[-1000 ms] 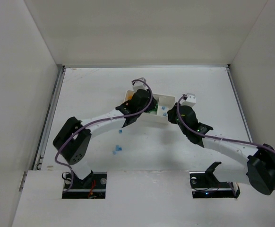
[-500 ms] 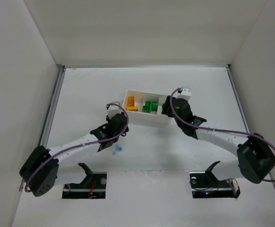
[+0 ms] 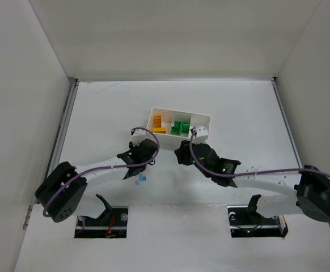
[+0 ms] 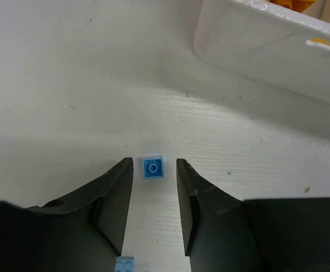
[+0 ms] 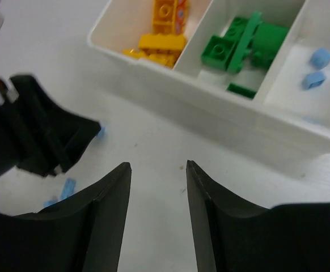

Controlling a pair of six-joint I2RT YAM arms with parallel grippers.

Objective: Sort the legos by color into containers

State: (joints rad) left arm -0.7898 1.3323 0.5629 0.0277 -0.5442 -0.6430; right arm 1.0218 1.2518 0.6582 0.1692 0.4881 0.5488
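Your left gripper (image 4: 154,164) hangs spread low over the surface (image 4: 68,85). A small blue lego (image 4: 153,168) lies between its fingertips, clear of both. Your right gripper (image 5: 157,166) is spread too and holds nothing, just in front of the white tray (image 5: 227,113). The tray's left compartment holds yellow-orange legos (image 5: 162,34), the middle holds green ones (image 5: 238,48), and the right holds two light-blue ones (image 5: 315,68).

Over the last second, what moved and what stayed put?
The left arm pulled back from over the tray toward the near side; the left tool now sits open astride a blue brick, not gripping it. The right arm swung off the tray's right end to just in front of it, the right tool open and empty. Tray, yellow bricks and green bricks stayed put.
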